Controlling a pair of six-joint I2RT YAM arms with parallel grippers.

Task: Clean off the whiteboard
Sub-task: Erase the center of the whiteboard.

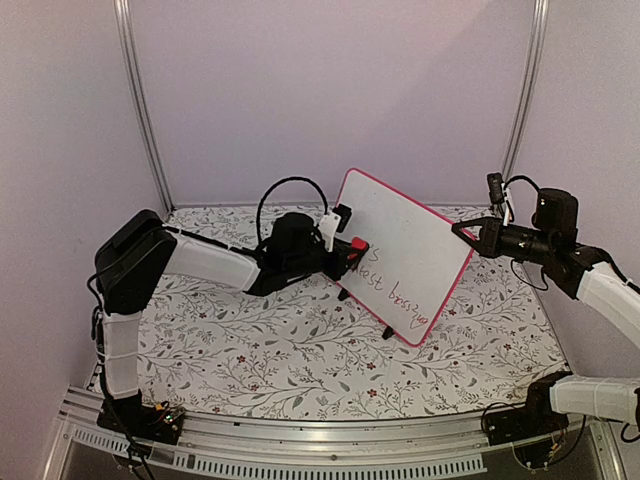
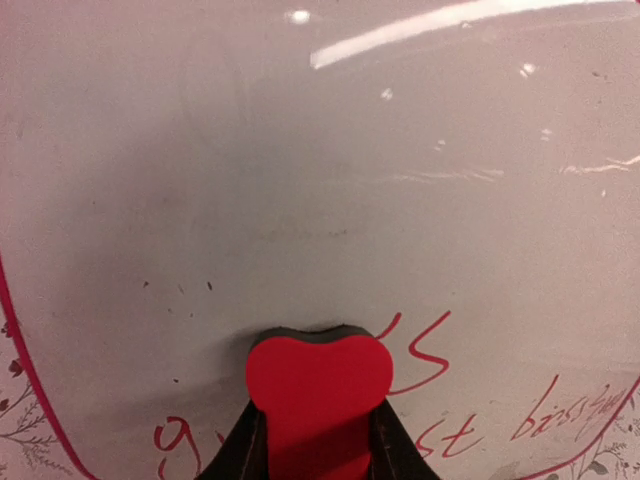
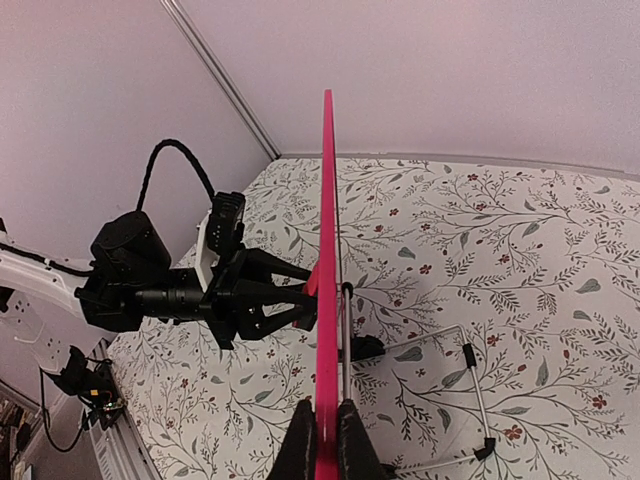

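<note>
the whiteboard stands tilted on the floral table, its edge pinched between the right gripper jaws. the left gripper jaws clamp a red eraser against the board face, with red handwriting either side. a wire stand sits behind.

Whiteboard, white with thin red-pink frame and rounded corners, stands upright but skewed on two black feet on floral table, red handwriting along lower part, upper part clean.
</note>
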